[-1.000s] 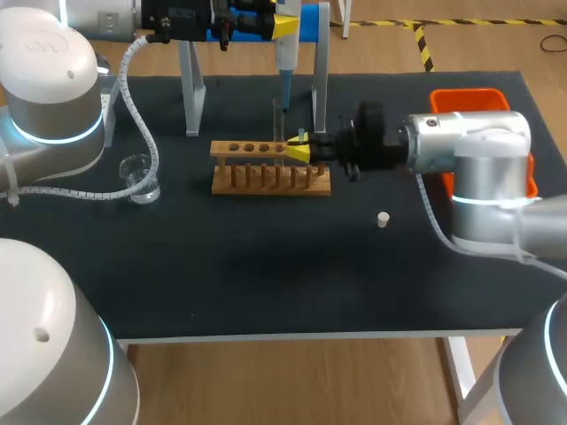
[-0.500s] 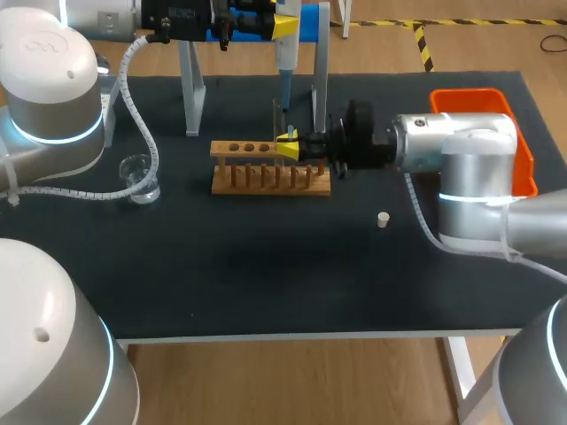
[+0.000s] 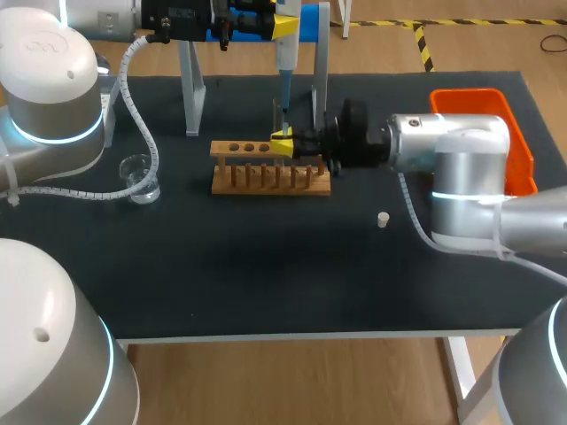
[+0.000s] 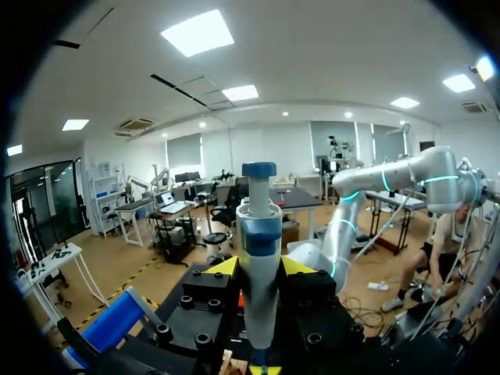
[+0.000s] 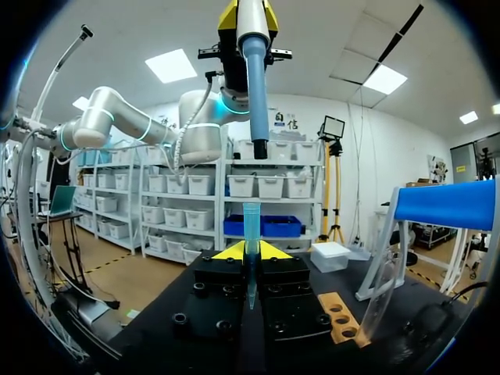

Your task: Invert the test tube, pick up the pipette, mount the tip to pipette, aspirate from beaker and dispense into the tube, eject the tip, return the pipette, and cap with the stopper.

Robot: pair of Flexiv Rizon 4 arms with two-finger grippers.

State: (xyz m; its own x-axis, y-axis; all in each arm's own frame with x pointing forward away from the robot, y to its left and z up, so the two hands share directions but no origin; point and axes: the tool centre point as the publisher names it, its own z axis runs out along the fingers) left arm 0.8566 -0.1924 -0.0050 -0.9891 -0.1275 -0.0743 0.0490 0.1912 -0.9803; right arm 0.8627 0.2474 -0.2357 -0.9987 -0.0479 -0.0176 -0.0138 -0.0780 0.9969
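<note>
The pipette (image 3: 285, 64) is picked up, clamped in the left gripper (image 3: 285, 25). The right gripper (image 3: 283, 144) pinches the tip (image 5: 250, 223) at the pipette's 6 o'clock, not yet mounted. Drawing from the beaker (image 3: 139, 177), at 9 o'clock of the rack (image 3: 266, 181), remains.

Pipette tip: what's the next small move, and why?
Probably lift the tip straight up onto the pipette. The right gripper holds it upright below the pipette's end, roughly in line, with a gap between; the left gripper holds the pipette vertical.

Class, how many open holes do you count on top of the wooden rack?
3, side by side at the rack's left end; others may be hidden under the right gripper.
</note>
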